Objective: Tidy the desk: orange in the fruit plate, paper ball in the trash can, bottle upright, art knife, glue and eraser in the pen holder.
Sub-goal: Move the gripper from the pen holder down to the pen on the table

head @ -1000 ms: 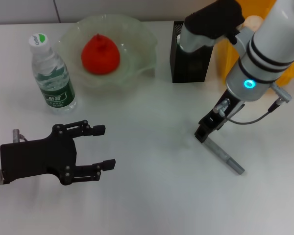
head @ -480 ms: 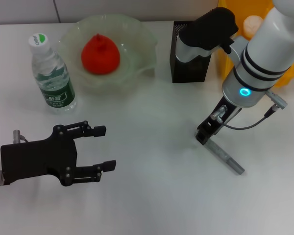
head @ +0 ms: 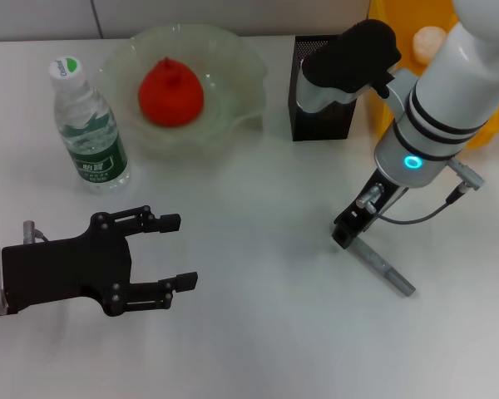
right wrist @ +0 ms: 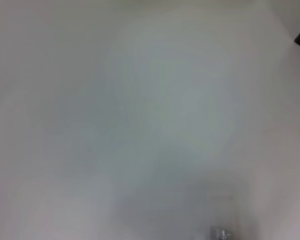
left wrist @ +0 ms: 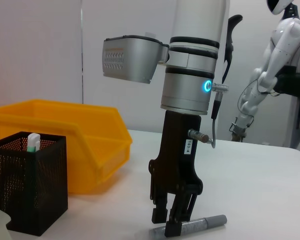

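Right gripper (head: pixel 347 234), lower right, stands upright with jaws pinching one end of the art knife (head: pixel 381 267) lying on the worktop (head: pixel 258 332), ready to lift; left gripper (head: pixel 162 251) idles, jaws spread

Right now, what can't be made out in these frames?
- Right hand: whether it pinches the grey knife; fingers cover that end.
- Pen holder contents: arm blocks the head view; left wrist shows only one white-green tip.
- Right wrist view: blurred desk.
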You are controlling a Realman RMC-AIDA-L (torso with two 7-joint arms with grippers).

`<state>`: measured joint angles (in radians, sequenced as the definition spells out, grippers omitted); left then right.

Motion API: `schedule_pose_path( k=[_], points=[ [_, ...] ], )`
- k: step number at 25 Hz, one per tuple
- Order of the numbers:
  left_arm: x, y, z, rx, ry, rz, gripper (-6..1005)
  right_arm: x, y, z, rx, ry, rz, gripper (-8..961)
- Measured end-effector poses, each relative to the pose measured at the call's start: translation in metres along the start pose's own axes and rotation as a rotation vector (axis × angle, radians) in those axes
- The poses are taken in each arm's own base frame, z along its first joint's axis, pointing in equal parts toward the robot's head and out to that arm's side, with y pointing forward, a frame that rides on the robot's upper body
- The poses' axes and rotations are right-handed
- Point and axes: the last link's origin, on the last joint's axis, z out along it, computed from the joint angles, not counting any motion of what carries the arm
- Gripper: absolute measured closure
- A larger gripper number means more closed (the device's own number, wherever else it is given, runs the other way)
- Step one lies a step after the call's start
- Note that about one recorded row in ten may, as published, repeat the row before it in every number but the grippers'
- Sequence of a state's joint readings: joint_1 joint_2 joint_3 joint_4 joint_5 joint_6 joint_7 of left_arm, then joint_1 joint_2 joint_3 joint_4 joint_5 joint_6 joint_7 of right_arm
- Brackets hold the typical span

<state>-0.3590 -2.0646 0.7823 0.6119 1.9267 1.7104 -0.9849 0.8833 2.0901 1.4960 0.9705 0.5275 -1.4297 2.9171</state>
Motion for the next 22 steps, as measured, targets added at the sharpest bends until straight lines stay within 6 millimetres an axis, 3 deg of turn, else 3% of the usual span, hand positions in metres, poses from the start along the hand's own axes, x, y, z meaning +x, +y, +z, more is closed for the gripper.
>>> schedule_pose_path(
  k=[22],
  points=[
    [-0.0012, 0.0014, -0.0008, 0.001, 0.001, -0.005, 214, 0.0025, 0.0032, 0.0046, 0.002, 0.017, -0.006, 692]
  ],
)
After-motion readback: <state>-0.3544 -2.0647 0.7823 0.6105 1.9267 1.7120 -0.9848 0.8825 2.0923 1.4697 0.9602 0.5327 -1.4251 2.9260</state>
